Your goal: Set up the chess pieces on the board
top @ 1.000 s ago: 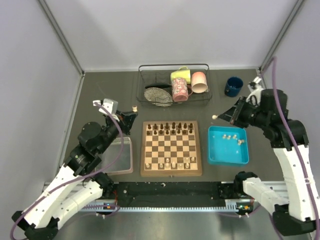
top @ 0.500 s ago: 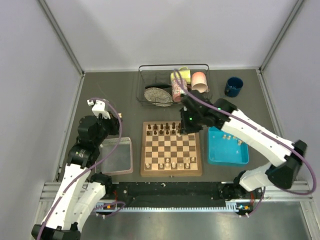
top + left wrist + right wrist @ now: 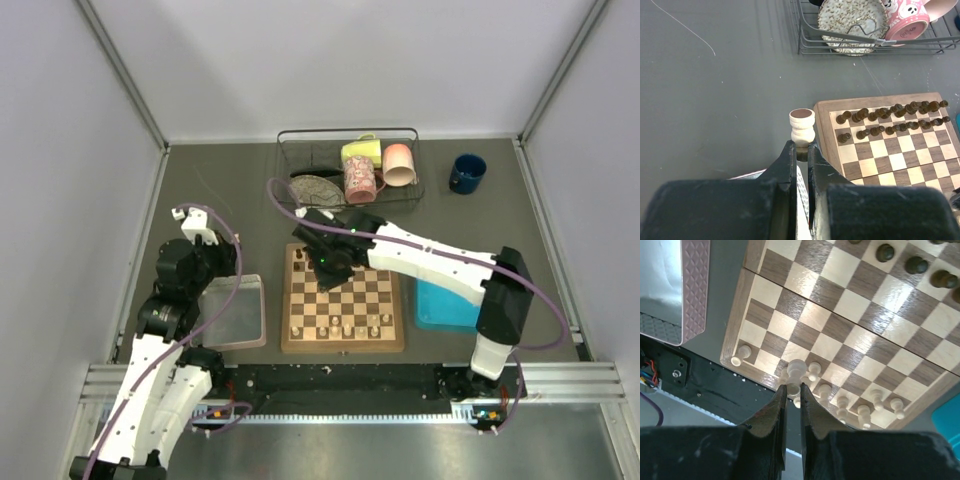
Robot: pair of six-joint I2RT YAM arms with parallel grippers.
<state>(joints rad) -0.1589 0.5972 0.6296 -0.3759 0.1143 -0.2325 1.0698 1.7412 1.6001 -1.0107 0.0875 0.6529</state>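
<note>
Noted right gripper (image 3: pixel 791 387) shifted left along the far side of the board (image 3: pixel 343 347), clenched on a cream piece (image 3: pixel 796 371). Judged mid-placement: calls for lowering onto a free near square without toppling the pale near rank (image 3: pixel 744 352). Found left gripper (image 3: pixel 800 146) off the board's left edge, clamped on a cream rook (image 3: pixel 802 127). Recorded dark pieces (image 3: pixel 883 112) ranked at the far edge, dish rack (image 3: pixel 347 130) beyond, neither obstructing

1. I see the board (image 3: pixel 350 300) mid-table, with chess pieces (image 3: pixel 345 326) lined along its near and far edges
2. The left tray (image 3: pixel 235 315) lies just beside it, the right tray (image 3: pixel 445 310) opposite
3. A wire basket (image 3: pixel 300 131) sits behind the board, a mug (image 3: pixel 466 172) to its right
</note>
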